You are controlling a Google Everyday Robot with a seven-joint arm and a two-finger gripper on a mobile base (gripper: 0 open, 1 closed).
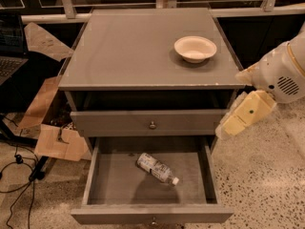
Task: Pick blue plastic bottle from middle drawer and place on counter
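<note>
- Found the middle drawer [112,181] pulled wide open at the bottom of the grey cabinet, with its floor in plain sight.
- Saw the blue plastic bottle [156,168] lying on its side on that drawer floor, a little right of centre, white cap aimed toward the front right corner, touching none of the walls.
- Noted the counter [128,51] above, flat and grey, with a worn pale front edge.
- Spotted a cream bowl [195,48] standing upright on the counter toward its back right, well apart from the bottle.
- Saw a closed drawer front [105,123] just above the open drawer, with a small round knob [152,125] at its middle.
- Located the gripper [244,114] outside the cabinet on its right, just beside the front right corner, level with the closed drawer front and higher than the bottle.
- Traced it up to a rounded white arm segment [281,73] at the right edge of the view.
- Saw that the gripper was spread wide.
- Noticed cardboard pieces [59,142] and black cables [19,173] on the floor at the left of the cabinet.
</note>
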